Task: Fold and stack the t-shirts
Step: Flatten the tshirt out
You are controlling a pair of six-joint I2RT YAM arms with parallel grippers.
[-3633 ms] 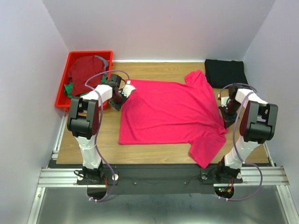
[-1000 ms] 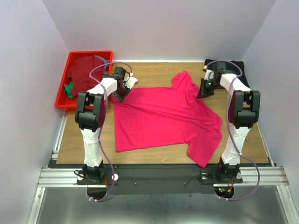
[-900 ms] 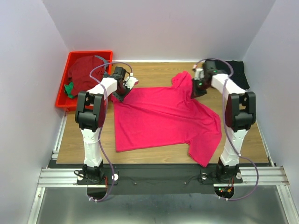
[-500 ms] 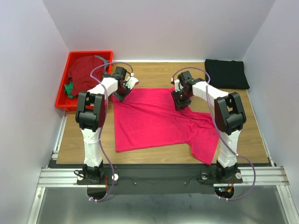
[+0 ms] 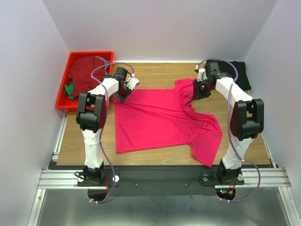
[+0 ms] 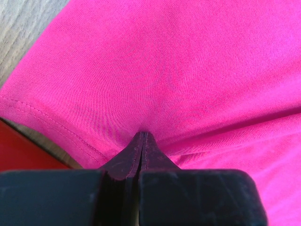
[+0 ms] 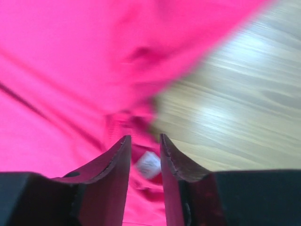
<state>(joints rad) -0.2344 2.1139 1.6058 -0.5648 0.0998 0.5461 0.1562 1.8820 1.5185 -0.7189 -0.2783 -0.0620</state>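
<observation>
A bright pink-red t-shirt [image 5: 160, 120] lies spread on the wooden table, its far right part rumpled. My left gripper [image 5: 123, 91] is shut on the shirt's far left corner; in the left wrist view [image 6: 142, 135] the jaws are pressed together with the pink cloth [image 6: 178, 70] pinched at their tips. My right gripper [image 5: 197, 91] is at the shirt's far right, by the collar. In the right wrist view [image 7: 143, 140] its jaws stand a narrow gap apart, empty, above bunched pink cloth and a white label [image 7: 149, 165]. A folded black t-shirt [image 5: 239, 73] lies at the far right corner.
A red plastic bin [image 5: 62, 95] at the far left holds a dark red shirt [image 5: 87, 70] and a green one [image 5: 69, 89]. White walls close in the table on three sides. Bare wood [image 7: 244, 108] shows beside the right gripper.
My right gripper swung in towards the table's middle, dragging the shirt's collar area, and has now let go of it and is moving back to the far right. The left gripper has stayed put.
</observation>
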